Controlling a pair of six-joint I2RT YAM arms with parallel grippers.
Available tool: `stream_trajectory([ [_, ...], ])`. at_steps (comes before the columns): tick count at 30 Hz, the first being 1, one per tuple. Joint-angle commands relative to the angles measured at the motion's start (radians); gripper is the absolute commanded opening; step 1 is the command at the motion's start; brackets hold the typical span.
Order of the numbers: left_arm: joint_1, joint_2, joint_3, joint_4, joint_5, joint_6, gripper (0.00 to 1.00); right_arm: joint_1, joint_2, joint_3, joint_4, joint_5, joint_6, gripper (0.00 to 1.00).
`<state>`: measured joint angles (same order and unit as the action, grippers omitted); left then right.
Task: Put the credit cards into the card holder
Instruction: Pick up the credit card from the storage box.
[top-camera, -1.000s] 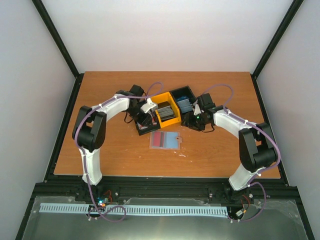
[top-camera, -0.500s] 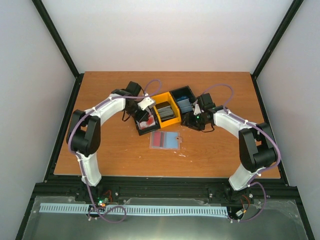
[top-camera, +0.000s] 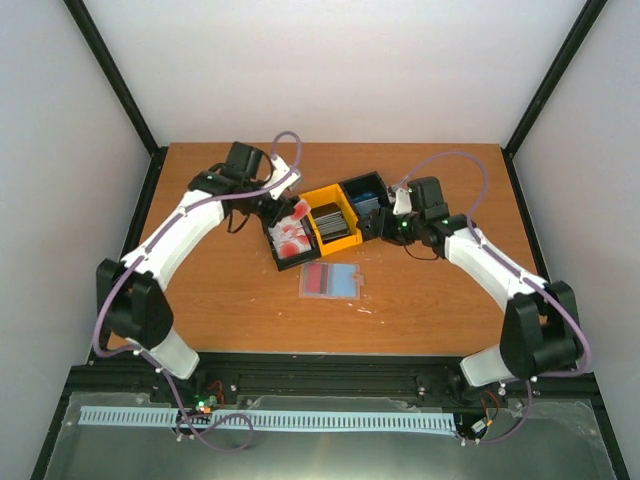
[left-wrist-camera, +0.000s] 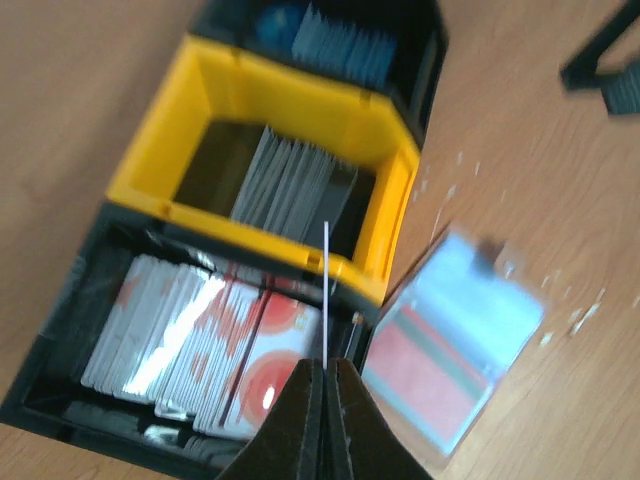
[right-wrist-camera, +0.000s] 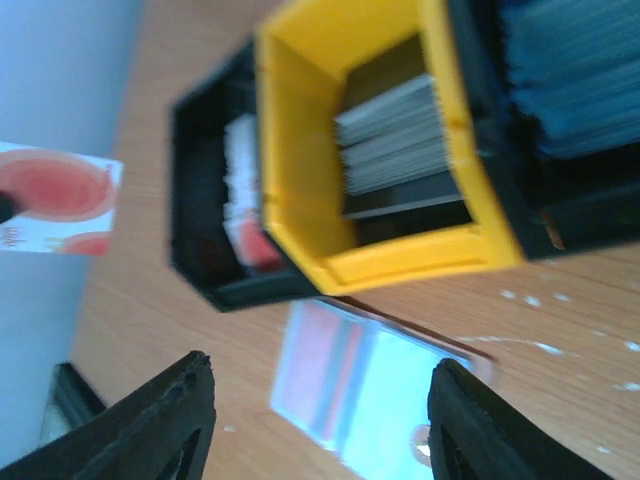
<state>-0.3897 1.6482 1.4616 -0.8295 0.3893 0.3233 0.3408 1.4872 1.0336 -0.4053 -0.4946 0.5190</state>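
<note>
My left gripper (top-camera: 287, 205) is shut on a white card with red blotches (top-camera: 298, 208) and holds it above the black bin (top-camera: 283, 262) of the same cards (top-camera: 292, 238). In the left wrist view that card (left-wrist-camera: 327, 285) shows edge-on between the closed jaws of the gripper (left-wrist-camera: 327, 365). The card holder (top-camera: 330, 280), clear blue with a red part, lies flat on the table in front of the bins. My right gripper (top-camera: 384, 227) is open and empty; in the right wrist view the gripper (right-wrist-camera: 320, 420) hangs over the holder (right-wrist-camera: 370, 385), and the held card (right-wrist-camera: 60, 200) shows at left.
A yellow bin (top-camera: 322, 195) holds dark grey cards (top-camera: 335, 222). A black bin (top-camera: 358, 182) behind it holds blue cards (top-camera: 368, 205). The three bins stand in a diagonal row at the table's middle. White specks lie on the wood near the holder.
My left arm has lifted out of the black bin and swung back and left, with a white and red card in its jaws. My right arm has drawn back and up a little.
</note>
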Motion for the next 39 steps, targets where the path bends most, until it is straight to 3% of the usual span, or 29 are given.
stream_trajectory([
  [1, 0.002, -0.116, 0.037, 0.180, 0.051, -0.231, 0.01, -0.008, -0.131, -0.052, 0.229, -0.159, 0.054, 0.63],
  [7, 0.005, -0.266, -0.102, 0.595, 0.289, -0.891, 0.01, -0.008, -0.233, -0.063, 0.495, -0.311, 0.293, 0.77],
  [10, 0.009, -0.289, -0.150, 0.679, 0.395, -1.194, 0.01, -0.002, -0.218, -0.007, 0.490, -0.375, 0.404, 0.77],
  [13, 0.009, -0.326, -0.271, 0.902, 0.510, -1.490, 0.01, 0.025, -0.191, 0.087, 0.382, -0.390, 0.433, 0.77],
  [17, 0.008, -0.384, -0.362, 1.029, 0.516, -1.715, 0.01, 0.076, -0.186, 0.123, 0.421, -0.411, 0.557, 0.76],
  [19, 0.008, -0.405, -0.390, 1.073, 0.524, -1.782, 0.00, 0.096, -0.180, 0.131, 0.417, -0.401, 0.615, 0.70],
  [22, 0.008, -0.443, -0.435, 1.106, 0.497, -1.855, 0.01, 0.105, -0.159, 0.179, 0.216, -0.346, 0.593, 0.58],
  [24, 0.008, -0.452, -0.460, 1.141, 0.496, -1.884, 0.01, 0.113, -0.170, 0.183, 0.156, -0.295, 0.569, 0.59],
  [27, 0.001, -0.461, -0.473, 1.151, 0.491, -1.887, 0.01, 0.123, -0.181, 0.148, 0.221, -0.329, 0.589, 0.66],
  [30, -0.003, -0.469, -0.473, 1.139, 0.486, -1.868, 0.01, 0.141, -0.179, 0.116, 0.359, -0.398, 0.656, 0.65],
  [35, -0.006, -0.472, -0.447, 1.067, 0.455, -1.806, 0.01, 0.161, -0.197, 0.107, 0.447, -0.406, 0.683, 0.65],
  [39, -0.005, -0.482, -0.445, 1.020, 0.413, -1.782, 0.01, 0.160, -0.232, 0.090, 0.392, -0.302, 0.674, 0.56],
])
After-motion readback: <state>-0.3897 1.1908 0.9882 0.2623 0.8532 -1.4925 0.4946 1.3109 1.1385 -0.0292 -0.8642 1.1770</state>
